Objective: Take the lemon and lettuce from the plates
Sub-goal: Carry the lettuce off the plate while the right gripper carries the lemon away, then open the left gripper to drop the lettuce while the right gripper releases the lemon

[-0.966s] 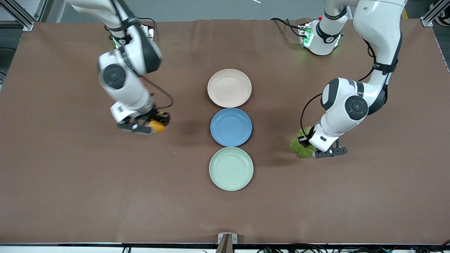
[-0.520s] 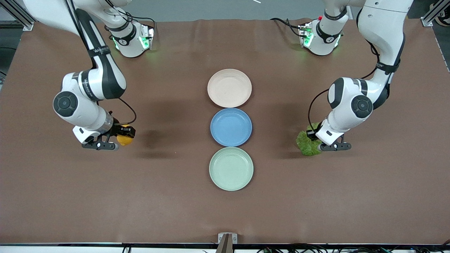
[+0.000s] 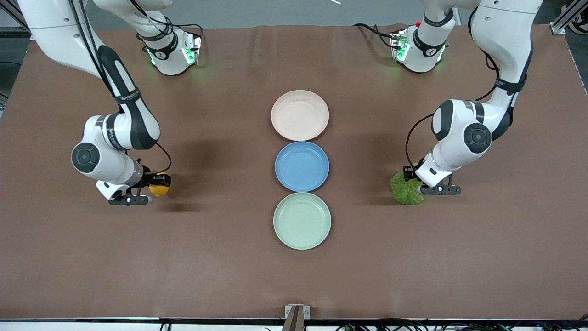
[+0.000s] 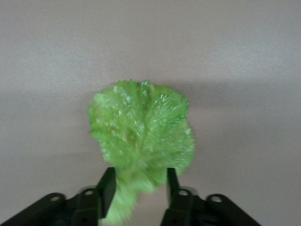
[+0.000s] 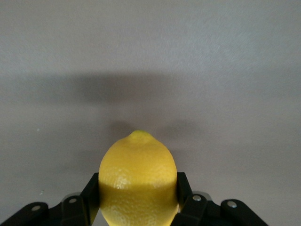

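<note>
Plates: three, in one line down the middle of the tabletop (image 3: 294, 285). Beige-pink plate (image 3: 299, 115) farthest from the front camera, blue plate (image 3: 302, 166) in the middle, mint green plate (image 3: 302, 220) nearest. All three bare; neighbouring rims nearly touch.

Lemon (image 3: 159, 189): one. Clamped between the fingers of the right end effector (image 3: 154, 186), over bare tabletop toward the right arm's end, well apart from the plates. In the right wrist view the lemon (image 5: 138, 181) sits upright between the black fingers (image 5: 91, 188), pointed tip outward.

Lettuce (image 3: 406, 192): one leaf. Being released from the left end effector (image 3: 415, 184), over bare tabletop toward the left arm's end, well apart from the plates. In the left wrist view the lettuce (image 4: 143, 136) fans out past the fingers (image 4: 107, 186).

Open room: wide brown surface around both end effectors and toward the front edge.
</note>
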Tool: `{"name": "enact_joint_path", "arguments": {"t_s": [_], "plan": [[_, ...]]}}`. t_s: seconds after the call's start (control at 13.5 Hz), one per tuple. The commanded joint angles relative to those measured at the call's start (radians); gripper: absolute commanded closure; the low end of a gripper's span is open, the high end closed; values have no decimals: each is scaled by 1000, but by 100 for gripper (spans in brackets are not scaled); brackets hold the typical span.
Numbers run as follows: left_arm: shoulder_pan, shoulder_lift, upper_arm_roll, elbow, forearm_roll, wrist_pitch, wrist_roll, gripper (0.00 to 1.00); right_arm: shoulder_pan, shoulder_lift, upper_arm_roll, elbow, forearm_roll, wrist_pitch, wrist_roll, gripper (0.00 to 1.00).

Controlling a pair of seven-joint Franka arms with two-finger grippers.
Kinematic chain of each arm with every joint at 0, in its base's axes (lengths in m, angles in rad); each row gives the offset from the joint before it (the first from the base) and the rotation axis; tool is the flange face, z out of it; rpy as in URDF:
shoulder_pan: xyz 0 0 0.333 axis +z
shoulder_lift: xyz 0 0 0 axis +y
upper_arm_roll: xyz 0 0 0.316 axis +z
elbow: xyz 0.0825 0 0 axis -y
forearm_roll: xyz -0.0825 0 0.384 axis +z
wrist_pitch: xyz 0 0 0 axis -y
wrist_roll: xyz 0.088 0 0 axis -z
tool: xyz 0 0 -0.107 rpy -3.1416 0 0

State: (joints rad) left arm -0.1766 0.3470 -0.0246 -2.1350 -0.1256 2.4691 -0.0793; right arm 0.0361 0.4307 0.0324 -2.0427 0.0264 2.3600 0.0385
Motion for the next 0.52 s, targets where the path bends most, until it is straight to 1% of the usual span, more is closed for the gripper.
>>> {"name": "enact_joint_path", "arguments": {"t_s": [0.0,0.15,0.22,0.37,0.45], "plan": [[34,-57,-3,58,4,-157,19,0,-21,-21,21,-45,15,13,-35,97],[64,-92,-1,114,4,-312,53,0,-25,-18,21,-45,15,13,-38,96],[78,-118,-1,145,4,-393,71,0,-25,-12,21,-45,15,13,-38,94],[113,-190,-3,193,4,-520,82,0,-25,6,21,-42,13,16,-38,82],[120,-222,-3,211,4,-563,82,0,-25,10,21,-39,13,22,-38,68]]}}
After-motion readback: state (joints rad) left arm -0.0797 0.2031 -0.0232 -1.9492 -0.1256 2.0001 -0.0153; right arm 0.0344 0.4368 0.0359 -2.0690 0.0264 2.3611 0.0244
